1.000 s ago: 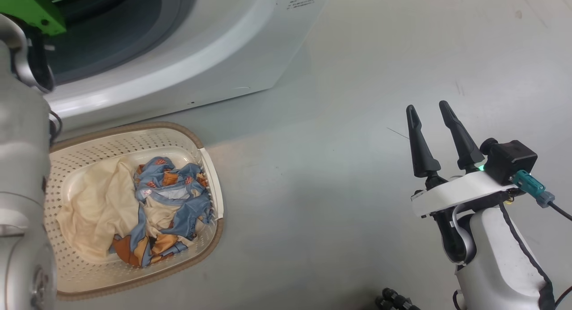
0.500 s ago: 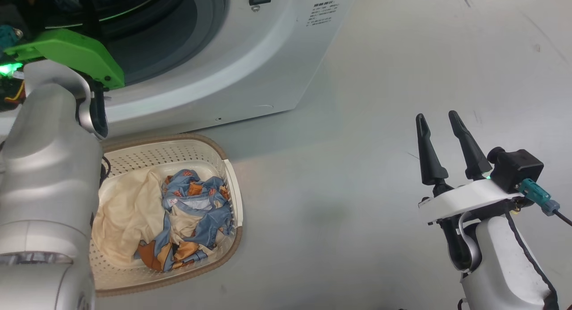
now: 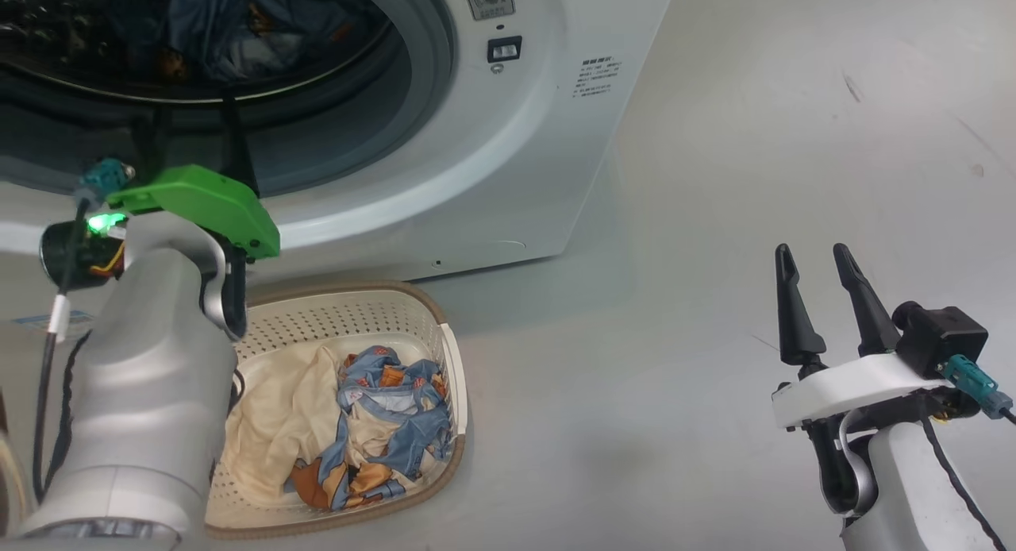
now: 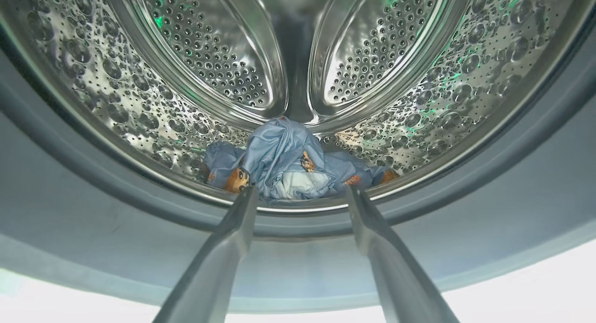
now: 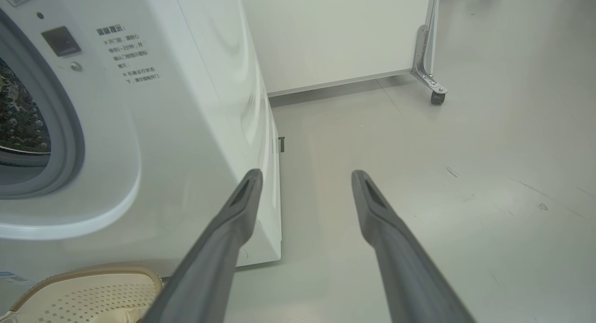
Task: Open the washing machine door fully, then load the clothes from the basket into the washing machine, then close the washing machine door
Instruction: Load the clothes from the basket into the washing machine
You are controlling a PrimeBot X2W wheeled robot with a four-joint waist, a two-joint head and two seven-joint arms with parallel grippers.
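Grey floor meets a wheeled partition; left end effector and right end effector gape empty.

White front-loading washing machine, mouth open; crumpled light-blue printed garment low in perforated steel drum. Cream perforated basket on floor just before it, holding cream cloth, blue-orange garments.

Pale grey floor; white panel on a caster.
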